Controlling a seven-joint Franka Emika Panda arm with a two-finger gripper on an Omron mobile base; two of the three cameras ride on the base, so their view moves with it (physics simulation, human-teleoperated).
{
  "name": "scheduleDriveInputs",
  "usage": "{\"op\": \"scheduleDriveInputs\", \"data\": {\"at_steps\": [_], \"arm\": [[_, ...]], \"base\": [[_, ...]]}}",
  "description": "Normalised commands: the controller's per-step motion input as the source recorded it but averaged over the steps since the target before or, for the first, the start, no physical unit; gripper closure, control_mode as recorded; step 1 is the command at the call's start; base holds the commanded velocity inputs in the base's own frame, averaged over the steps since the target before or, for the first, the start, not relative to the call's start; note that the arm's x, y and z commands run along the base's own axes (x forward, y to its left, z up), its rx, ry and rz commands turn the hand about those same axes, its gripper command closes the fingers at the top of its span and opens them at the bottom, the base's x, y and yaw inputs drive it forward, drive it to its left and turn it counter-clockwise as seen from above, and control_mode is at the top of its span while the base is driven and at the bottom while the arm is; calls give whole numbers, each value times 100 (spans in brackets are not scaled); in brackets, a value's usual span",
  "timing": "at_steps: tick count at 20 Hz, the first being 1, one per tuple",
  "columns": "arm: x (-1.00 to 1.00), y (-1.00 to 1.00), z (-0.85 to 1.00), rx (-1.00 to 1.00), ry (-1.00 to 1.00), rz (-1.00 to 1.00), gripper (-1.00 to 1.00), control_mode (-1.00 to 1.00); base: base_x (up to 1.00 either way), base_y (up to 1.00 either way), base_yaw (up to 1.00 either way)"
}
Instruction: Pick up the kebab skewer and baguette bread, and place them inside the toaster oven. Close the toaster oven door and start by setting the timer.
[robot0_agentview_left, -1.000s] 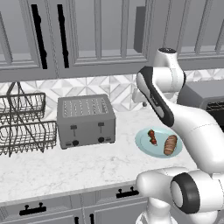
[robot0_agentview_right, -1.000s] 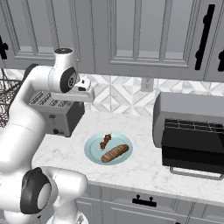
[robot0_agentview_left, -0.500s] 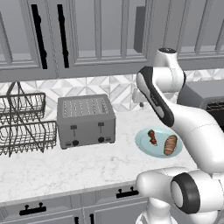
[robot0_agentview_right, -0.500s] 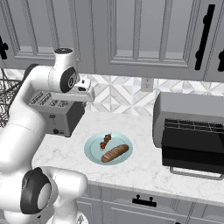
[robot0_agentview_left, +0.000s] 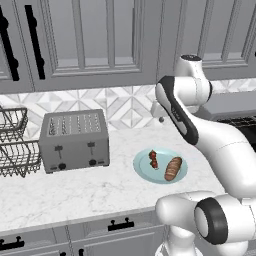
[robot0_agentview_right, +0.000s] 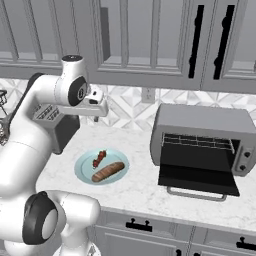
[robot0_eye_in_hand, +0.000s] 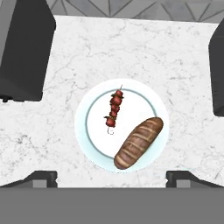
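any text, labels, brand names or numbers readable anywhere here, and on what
None: no readable text in any view.
The toaster oven has knobs on its right panel; any markings there are too small to read.
The slot toaster has knobs and levers, with no legible label.

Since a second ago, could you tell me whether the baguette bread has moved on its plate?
No. The baguette bread lies in the same spot on the teal plate, beside the kebab skewer.

Even, soft rendered light, faint shadows under the toaster (robot0_agentview_left: 74, 141) and plate (robot0_eye_in_hand: 121, 126), sharp, no glare
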Motion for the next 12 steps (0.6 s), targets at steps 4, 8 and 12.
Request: {"op": "scheduleDriveInputs", "data": {"at_steps": [4, 8, 12], "arm": [[0, 0, 0, 0, 0, 0, -100, 100], [0, 0, 0, 0, 0, 0, -100, 100], [0, 0, 0, 0, 0, 0, -100, 100]], "base": [[0, -39, -1], [0, -19, 0], [0, 0, 0]]}}
